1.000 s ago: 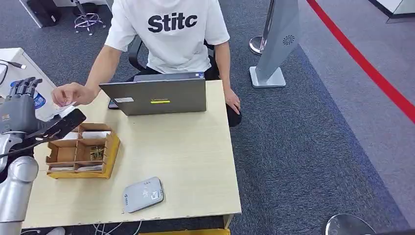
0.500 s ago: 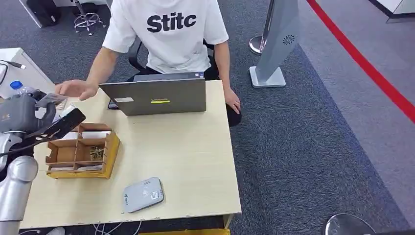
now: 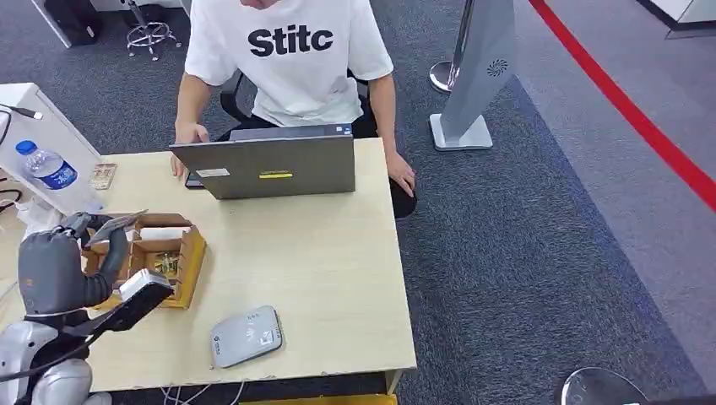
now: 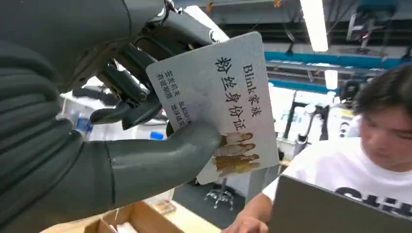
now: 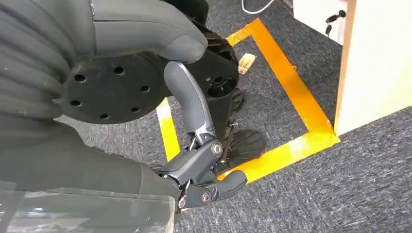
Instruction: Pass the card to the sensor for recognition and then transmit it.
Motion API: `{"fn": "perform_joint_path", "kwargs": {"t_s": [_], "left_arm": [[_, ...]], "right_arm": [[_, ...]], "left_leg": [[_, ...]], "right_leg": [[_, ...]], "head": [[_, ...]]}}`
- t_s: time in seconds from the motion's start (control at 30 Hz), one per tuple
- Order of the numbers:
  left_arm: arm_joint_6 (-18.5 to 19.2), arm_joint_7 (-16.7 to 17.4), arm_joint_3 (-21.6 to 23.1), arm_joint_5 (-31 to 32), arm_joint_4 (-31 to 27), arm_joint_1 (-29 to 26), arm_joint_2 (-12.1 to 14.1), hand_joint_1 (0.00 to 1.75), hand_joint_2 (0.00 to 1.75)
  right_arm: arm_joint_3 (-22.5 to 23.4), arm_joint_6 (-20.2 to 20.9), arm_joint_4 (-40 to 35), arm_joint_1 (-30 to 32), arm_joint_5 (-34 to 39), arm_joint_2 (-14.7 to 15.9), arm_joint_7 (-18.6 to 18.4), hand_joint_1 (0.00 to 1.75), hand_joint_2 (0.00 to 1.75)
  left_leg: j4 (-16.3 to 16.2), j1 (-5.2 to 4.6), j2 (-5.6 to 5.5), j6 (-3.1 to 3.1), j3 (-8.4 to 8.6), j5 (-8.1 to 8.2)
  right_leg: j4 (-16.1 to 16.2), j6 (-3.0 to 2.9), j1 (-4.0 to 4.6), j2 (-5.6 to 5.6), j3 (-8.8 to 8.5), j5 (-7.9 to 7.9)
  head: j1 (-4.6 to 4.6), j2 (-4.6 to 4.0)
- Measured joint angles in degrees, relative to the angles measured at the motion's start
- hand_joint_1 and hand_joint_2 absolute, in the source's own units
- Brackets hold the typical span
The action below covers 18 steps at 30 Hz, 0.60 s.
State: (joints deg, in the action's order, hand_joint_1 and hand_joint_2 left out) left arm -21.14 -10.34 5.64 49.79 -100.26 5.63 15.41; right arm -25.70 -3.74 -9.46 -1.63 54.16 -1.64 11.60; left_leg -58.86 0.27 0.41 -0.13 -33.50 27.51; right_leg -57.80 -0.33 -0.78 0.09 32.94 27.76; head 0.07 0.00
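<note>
My left hand (image 3: 57, 268) is raised over the table's left side, beside the cardboard box (image 3: 187, 263). It pinches a white card (image 3: 113, 224) between thumb and fingers. In the left wrist view the card (image 4: 228, 82) shows printed Chinese text and a small photo, with the thumb (image 4: 160, 158) pressed on its face. The grey card sensor (image 3: 246, 335) lies flat near the table's front edge, to the right of my left hand and apart from it. My right hand (image 5: 197, 145) hangs beside the table over the carpet, its fingers loosely bent and holding nothing.
A person in a white T-shirt (image 3: 291, 59) sits behind an open laptop (image 3: 270, 164) at the far edge, one hand beside it. A water bottle (image 3: 46, 166) and a small card (image 3: 103, 175) lie at the far left. Yellow floor tape (image 5: 286, 63) runs below the right hand.
The person passed the card into my left hand, which closed on it and came down toward the table's front left. The person's hand drew back to the laptop.
</note>
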Motion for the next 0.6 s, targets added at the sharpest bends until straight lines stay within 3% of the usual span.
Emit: {"fn": "perform_joint_path", "kwargs": {"t_s": [0.6], "left_arm": [[-0.04, -0.53, -0.02, -0.44, -4.13, -2.88, -0.70, 1.75, 1.75]], "right_arm": [[-0.26, 0.26, 0.00, -0.09, 0.20, 0.00, 0.99, 0.00, 1.75]], "left_leg": [[0.01, 0.01, -0.06, -0.01, -0.04, -0.02]], "right_leg": [[-0.02, 0.00, 0.01, -0.05, -0.08, 0.00]], "head": [[0.00, -0.02]]}}
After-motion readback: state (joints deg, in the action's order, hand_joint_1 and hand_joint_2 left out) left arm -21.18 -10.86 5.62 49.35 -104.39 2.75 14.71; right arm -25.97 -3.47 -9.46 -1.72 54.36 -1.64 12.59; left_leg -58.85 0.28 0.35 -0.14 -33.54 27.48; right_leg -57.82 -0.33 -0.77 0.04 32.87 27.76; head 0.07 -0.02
